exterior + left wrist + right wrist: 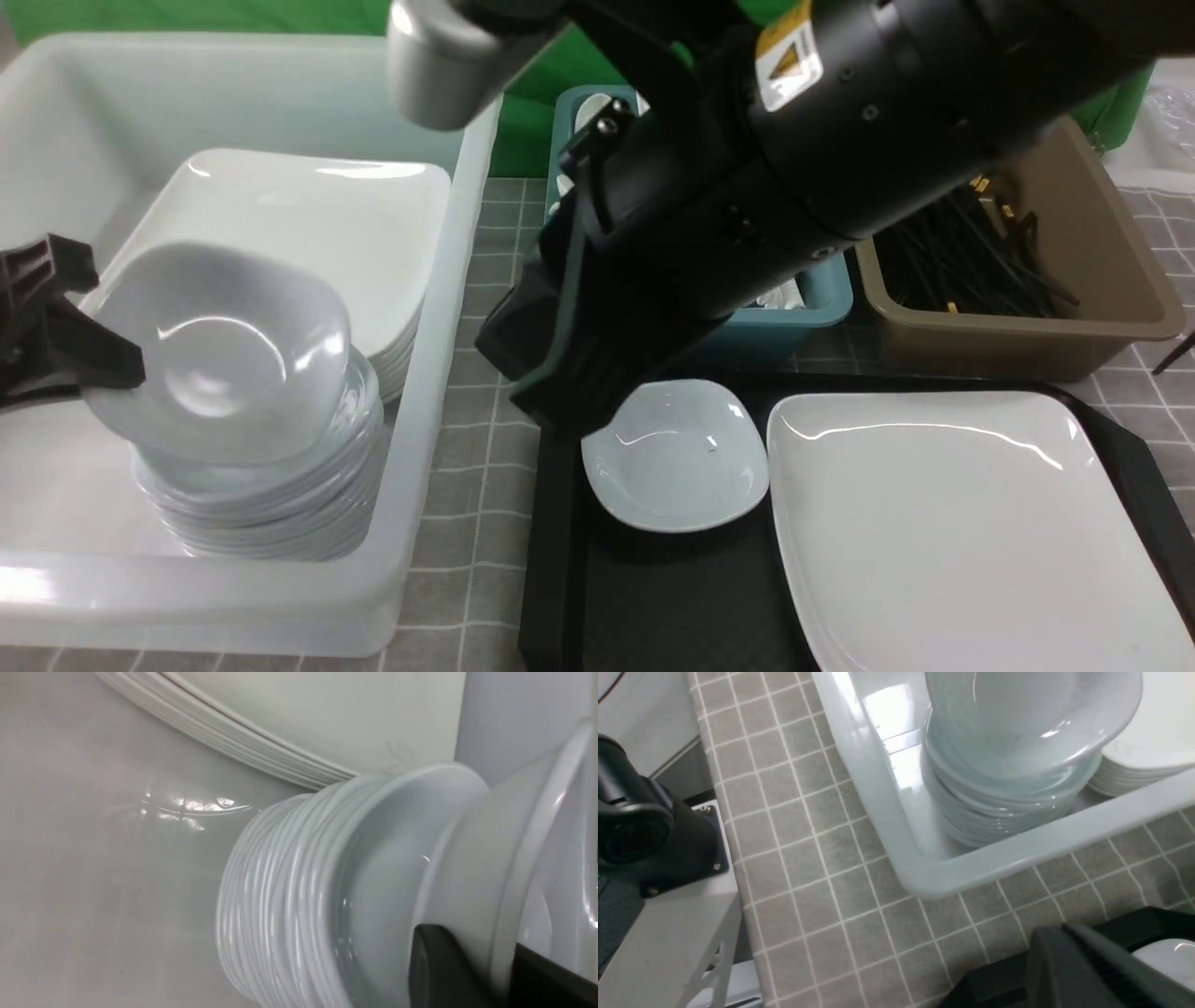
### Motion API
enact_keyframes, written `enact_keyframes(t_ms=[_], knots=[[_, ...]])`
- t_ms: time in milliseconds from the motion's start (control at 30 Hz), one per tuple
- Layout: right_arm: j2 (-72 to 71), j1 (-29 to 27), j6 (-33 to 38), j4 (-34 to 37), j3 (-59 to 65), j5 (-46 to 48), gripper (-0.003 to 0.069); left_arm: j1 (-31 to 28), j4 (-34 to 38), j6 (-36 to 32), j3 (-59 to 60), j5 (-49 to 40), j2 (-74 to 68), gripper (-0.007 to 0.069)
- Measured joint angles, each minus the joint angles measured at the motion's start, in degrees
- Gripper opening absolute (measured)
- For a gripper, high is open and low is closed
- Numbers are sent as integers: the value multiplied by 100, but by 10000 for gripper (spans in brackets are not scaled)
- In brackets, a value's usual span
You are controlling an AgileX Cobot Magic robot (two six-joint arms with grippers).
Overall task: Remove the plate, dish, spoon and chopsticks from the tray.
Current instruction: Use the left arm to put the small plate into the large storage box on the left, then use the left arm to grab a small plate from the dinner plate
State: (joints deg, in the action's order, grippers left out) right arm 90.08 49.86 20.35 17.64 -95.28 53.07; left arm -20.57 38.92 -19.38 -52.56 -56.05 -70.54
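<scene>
Front view is showing me the left gripper [103, 359] reaching into the white bin [439, 355]. Its jaws are straddling the rim of a tilted dish [219, 350] that is leaning on the stack of dishes [271, 504]; I cannot tell whether they are pinching or letting go. The right gripper [555, 406] is hanging clenched over the tray's [672, 597] far left corner, carrying nothing that I can see, just beside a second dish [677, 457]. That dish and the plate [952, 532] are lying side by side on the tray. Behind it, a teal bin [803, 303] and a brown bin [1027, 341] holding chopsticks [971, 261] are standing on the grey checked cloth [476, 439], a green backdrop [523, 131] rising beyond.
</scene>
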Motion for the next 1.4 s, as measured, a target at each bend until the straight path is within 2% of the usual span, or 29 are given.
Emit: enact_keyframes(t_ms=[133, 200, 267, 367, 433, 500, 567, 600, 633, 667, 733, 800, 967, 1067, 1133, 1167, 1300, 1400], knots=[[0, 4, -23, -218, -42, 65, 24, 0, -248, 0, -8, -45, 0, 331], [0, 4, -222, -550, -102, 240, 24, 0, -415, 0, -149, -217, 0, 443], [0, -3, -557, -1102, -185, 546, 24, 0, -671, 123, -471, -434, 6, 515], [-69, -134, -1022, -1915, -243, 1059, 24, 24, -1105, 468, -1081, -668, 47, 538], [-177, -353, -1227, -2307, -243, 1366, 27, 184, -1363, 668, -1493, -782, 95, 511], [-330, -590, -1302, -2441, -213, 1373, 27, 563, -1409, 741, -1799, -817, 130, 432], [-550, -882, -1352, -2482, -106, 1378, 27, 1339, -1366, 741, -2024, -766, 140, 279], [-725, -1089, -1355, -2489, -2, 1378, 27, 1957, -1373, 741, -2104, -660, 111, 185], [-817, -1195, -1362, -2495, 80, 1378, 27, 2285, -1397, 749, -2137, -595, 74, 137], [-1080, -1488, -1400, -2495, 358, 1378, 27, 3065, -1489, 818, -2204, -487, -67, 67], [-1419, -1844, -1474, -2506, 810, 1378, 27, 4140, -1788, 964, -2287, -421, -433, 24], [-1660, -2068, -1502, -2506, 1175, 1373, 27, 4887, -2135, 1053, -2340, -361, -822, 11], [-2426, -2647, -1597, -2506, 2374, 1320, 27, 6384, -3224, 1087, -2490, -45, -2136, 23], [-2872, -2845, -1663, -2506, 2787, 1294, 27, 6887, -3892, 1087, -2606, 183, -2862, 90], [-3136, -2903, -1709, -2501, 2878, 1270, 27, 7042, -4254, 1108, -2619, 391, -3259, 175], [-3156, -2904, -1712, -2501, 2884, 1270, 27, 7050, -4285, 1109, -2619, 408, -3288, 184], [-3505, -2916, -1797, -2501, 2896, 1223, 27, 7091, -4839, 1192, -2649, 761, -3837, 403], [-3583, -2916, -1807, -2501, 2896, 1210, 27, 7091, -5218, 1368, -2650, 1015, -4065, 504]])
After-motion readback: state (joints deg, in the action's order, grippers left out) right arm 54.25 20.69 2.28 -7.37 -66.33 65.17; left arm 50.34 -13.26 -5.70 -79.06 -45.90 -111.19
